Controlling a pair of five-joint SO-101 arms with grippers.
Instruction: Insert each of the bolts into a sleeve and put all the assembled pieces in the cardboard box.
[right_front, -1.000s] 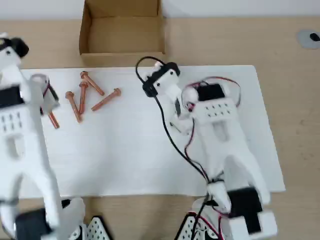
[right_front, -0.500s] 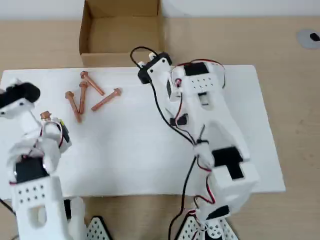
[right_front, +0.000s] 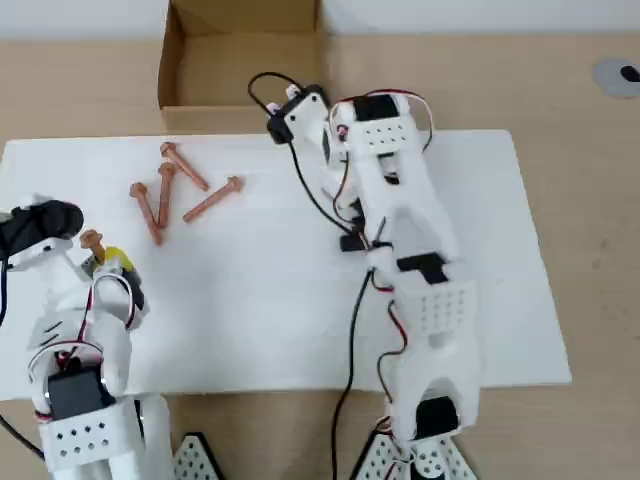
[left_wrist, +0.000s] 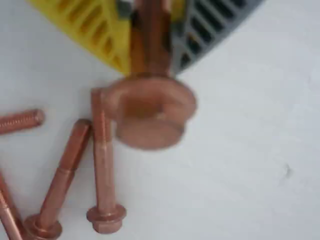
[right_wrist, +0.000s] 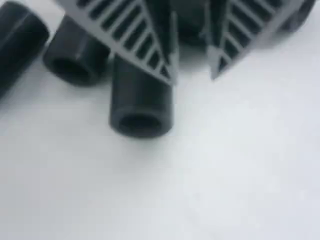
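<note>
Left gripper (left_wrist: 152, 65) pinching flanged copper bolt (left_wrist: 150, 112) between ribbed fingers; right gripper (right_wrist: 192, 72) gaping over matte black tubular sleeves (right_wrist: 142, 107)

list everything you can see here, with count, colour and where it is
loose bolts: 4, copper, on the sheet near the box
held bolt: 1, copper, in the left gripper
sleeves: 3 seen, black, on the sheet by the right gripper
box: 1, brown cardboard, open, beyond the sheet's far edge
sheet: 1, white, on the table
table: 1, light wood
grey thing: 1, small, at the table's far corner
left gripper: 1, yellow and grey fingers, shut on the held bolt
right gripper: 1, grey fingers, open, at the sleeves
</note>
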